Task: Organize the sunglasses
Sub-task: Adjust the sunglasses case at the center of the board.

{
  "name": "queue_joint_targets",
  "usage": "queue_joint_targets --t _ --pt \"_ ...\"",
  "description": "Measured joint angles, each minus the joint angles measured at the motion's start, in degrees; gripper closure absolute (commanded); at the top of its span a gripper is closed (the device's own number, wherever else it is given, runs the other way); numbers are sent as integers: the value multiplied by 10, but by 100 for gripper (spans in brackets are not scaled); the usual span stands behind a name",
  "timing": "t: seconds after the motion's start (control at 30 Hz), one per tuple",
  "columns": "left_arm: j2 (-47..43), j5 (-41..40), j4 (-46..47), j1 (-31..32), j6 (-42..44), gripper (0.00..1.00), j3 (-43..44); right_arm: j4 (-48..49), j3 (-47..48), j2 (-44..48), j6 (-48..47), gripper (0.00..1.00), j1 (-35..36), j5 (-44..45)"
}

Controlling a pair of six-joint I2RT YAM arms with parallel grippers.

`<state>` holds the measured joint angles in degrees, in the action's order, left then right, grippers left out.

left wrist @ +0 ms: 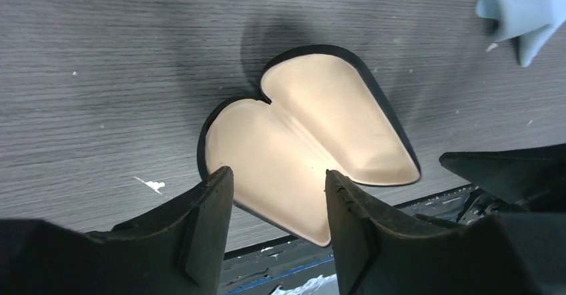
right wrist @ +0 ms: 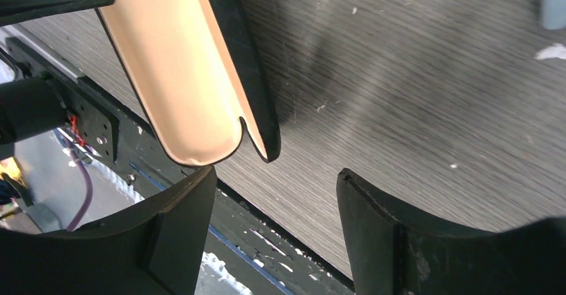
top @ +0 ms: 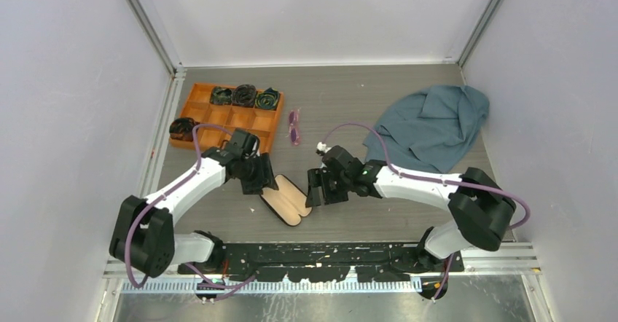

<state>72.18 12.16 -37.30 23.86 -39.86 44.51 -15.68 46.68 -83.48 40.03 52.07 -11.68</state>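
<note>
The sunglasses (top: 294, 127), a small folded purple-pink pair, lie on the table right of the orange tray, apart from both grippers; neither wrist view shows them. The black case (top: 288, 199) lies wide open with its tan lining up, and shows in the left wrist view (left wrist: 307, 135) and in the right wrist view (right wrist: 180, 75). My left gripper (top: 260, 183) is open and empty at the case's left end (left wrist: 279, 183). My right gripper (top: 315, 192) is open and empty just right of the case (right wrist: 277, 181).
An orange tray (top: 191, 111) with dark bundles in its compartments stands at the back left. A blue-grey cloth (top: 430, 125) lies crumpled at the back right, and a corner of it shows in the left wrist view (left wrist: 527, 8). The black base rail (top: 328, 253) runs along the near edge.
</note>
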Motion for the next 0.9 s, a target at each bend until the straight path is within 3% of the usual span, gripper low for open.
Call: queue_joint_targets --t 0.33,0.53,0.6,0.77,0.9 --pt "39 10 19 -3 -14 81 -49 5 33 -70 -10 35 16 2" --pt "25 10 53 -3 -39 83 -91 4 49 -99 -12 34 20 2" --pt "16 16 71 -3 -52 80 -109 0 55 -110 -12 36 21 2" --pt "-29 37 83 -3 -78 55 -122 -4 64 -130 -22 41 21 -5" --pt "-81 39 66 -3 -81 50 -114 -7 72 -140 -43 42 28 -8"
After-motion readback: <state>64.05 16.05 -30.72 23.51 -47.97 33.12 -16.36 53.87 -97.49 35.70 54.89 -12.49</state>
